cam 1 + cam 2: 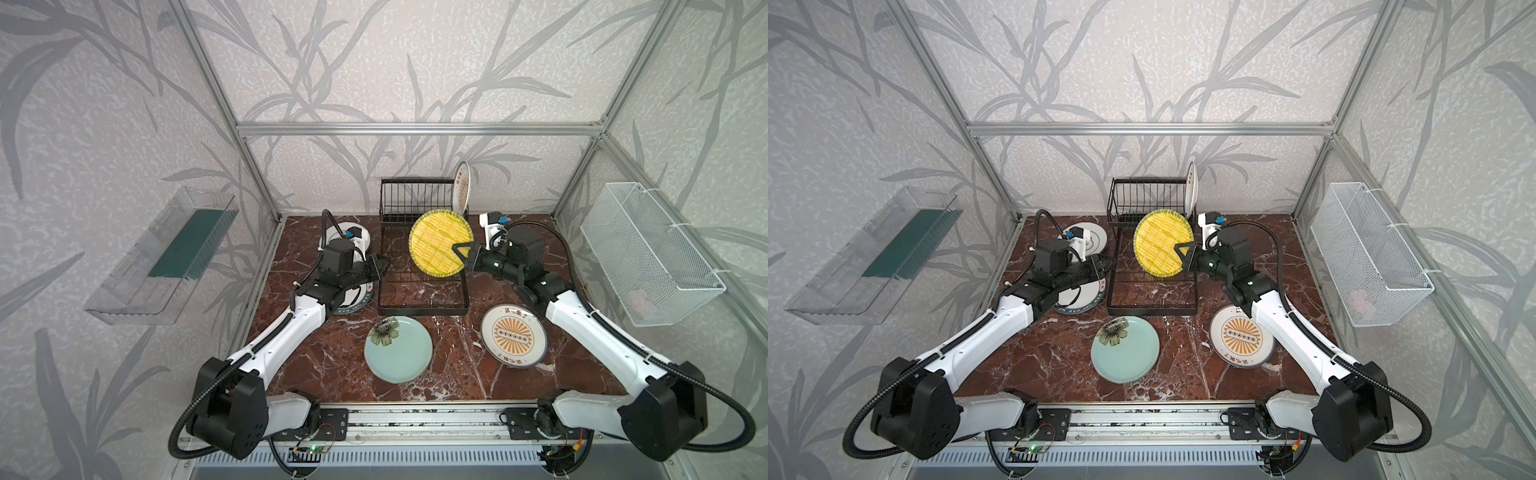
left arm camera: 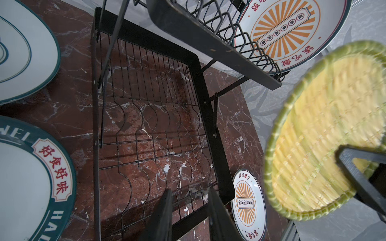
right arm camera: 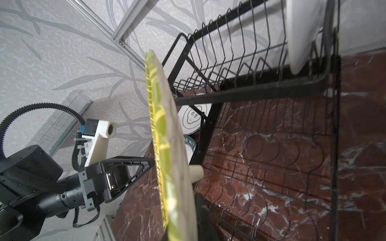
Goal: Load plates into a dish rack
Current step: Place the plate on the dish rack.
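My right gripper [image 1: 459,253] [image 1: 1181,249] [image 3: 183,225] is shut on the rim of the yellow striped plate [image 1: 438,241] [image 1: 1160,243] [image 2: 313,146] [image 3: 167,156], holding it nearly upright above the flat tray of the black dish rack [image 1: 422,309] [image 1: 1150,309] [image 2: 211,116] [image 3: 250,91]. A sunburst plate [image 1: 462,187] [image 1: 1192,187] [image 2: 292,31] stands at the right end of the slots. My left gripper [image 1: 384,262] [image 1: 1106,264] [image 2: 191,208] hovers open and empty at the tray's left edge. On the table lie a mint plate [image 1: 401,353], another sunburst plate [image 1: 514,336], a lettered-rim plate [image 1: 357,303] and a ringed-emblem plate [image 1: 361,232].
A clear plastic tray [image 1: 166,257] hangs on the left wall and a white mesh basket [image 1: 648,253] on the right wall. The lettered-rim and emblem plates lie partly under my left arm. The rack's other slots hold nothing.
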Robot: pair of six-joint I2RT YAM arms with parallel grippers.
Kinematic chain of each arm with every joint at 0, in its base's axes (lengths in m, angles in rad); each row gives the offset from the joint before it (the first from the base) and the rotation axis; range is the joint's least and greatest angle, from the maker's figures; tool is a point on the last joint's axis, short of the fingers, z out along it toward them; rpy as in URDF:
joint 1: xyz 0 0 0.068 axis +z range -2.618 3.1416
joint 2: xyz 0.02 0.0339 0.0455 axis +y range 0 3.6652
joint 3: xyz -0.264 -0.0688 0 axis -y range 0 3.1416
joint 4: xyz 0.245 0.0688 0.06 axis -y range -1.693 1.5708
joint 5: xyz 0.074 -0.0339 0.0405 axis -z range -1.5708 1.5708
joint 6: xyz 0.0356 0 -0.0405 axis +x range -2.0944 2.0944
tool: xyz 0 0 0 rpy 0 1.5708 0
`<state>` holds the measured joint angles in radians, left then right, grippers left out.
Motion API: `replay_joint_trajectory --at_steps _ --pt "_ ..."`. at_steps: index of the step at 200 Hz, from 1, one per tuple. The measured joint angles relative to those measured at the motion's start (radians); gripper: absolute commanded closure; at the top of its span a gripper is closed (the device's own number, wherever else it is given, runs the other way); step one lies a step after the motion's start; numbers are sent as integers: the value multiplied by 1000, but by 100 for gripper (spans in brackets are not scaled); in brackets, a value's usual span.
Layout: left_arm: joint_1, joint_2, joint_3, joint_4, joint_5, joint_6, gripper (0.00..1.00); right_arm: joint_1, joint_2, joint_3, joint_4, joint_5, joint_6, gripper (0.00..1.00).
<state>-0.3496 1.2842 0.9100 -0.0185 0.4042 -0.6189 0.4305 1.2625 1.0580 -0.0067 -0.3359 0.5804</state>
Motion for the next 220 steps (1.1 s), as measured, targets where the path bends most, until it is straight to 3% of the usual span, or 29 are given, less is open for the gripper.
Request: replay_joint_trajectory --at_steps 85,220 --pt "0 -14 0 -27 -9 23 71 99 37 256 -143 286 -159 100" --pt "0 -77 -1 -72 -8 30 71 246 379 663 -232 789 -286 100"
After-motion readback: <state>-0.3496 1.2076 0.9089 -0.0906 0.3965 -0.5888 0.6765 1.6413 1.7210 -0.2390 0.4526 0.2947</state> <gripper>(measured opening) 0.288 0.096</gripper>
